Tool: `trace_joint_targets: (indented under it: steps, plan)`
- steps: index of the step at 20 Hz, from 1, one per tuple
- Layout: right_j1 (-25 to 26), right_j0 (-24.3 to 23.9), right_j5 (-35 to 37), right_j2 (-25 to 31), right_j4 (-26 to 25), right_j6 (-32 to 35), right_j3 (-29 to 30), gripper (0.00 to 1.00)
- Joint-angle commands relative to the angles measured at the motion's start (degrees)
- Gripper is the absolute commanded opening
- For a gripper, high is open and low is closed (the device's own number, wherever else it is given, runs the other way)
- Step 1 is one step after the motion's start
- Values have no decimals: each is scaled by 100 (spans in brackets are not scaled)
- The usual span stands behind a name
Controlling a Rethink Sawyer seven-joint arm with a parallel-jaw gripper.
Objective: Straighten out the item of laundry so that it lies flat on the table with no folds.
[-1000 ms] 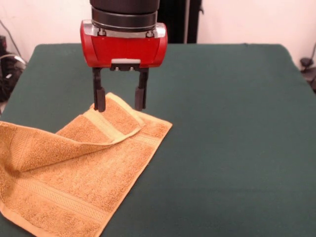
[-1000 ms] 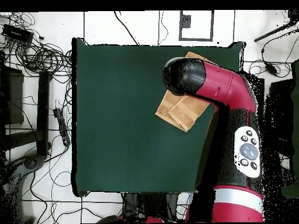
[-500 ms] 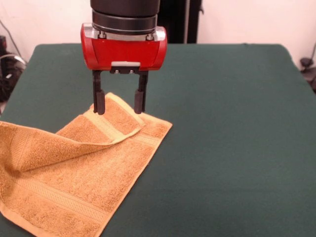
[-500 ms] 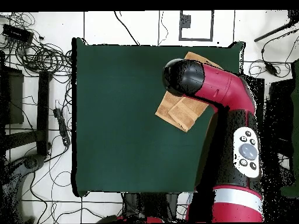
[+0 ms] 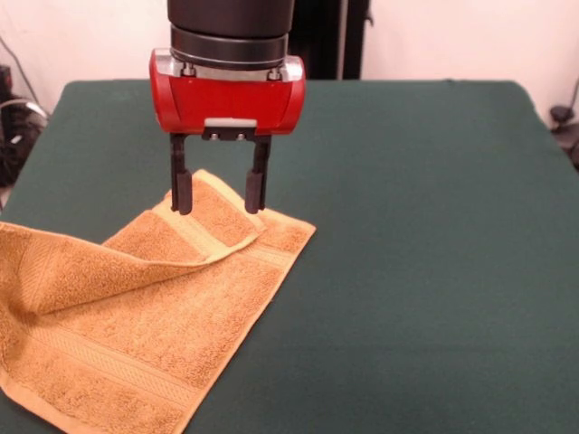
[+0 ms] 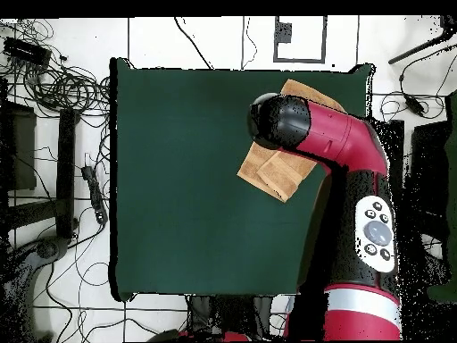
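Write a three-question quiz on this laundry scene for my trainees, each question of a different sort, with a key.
1. True or false: the towel lies fully flat on the table.
2. The claw is: A) shut on the towel; B) open above the folded-over flap; C) off to the side over bare table.
3. Fill in: the table is covered in dark ____ cloth.

Key: 1 false, one end is folded over; 2 B; 3 green.
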Motion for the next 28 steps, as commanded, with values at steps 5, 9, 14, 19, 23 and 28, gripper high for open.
trace_joint_targets:
  steps: [5,9,14,19,23,28]
  plan:
    - [519,216,-424,83,81,1675,1106,100]
    - [526,230,-390,56,94,1664,1107,100]
    - [532,252,-377,21,114,1710,1132,100]
    - [522,270,-398,-13,96,1725,1164,100]
    - [467,263,-486,-10,-30,1566,1285,100]
    - [450,267,-605,-21,56,1726,1430,100]
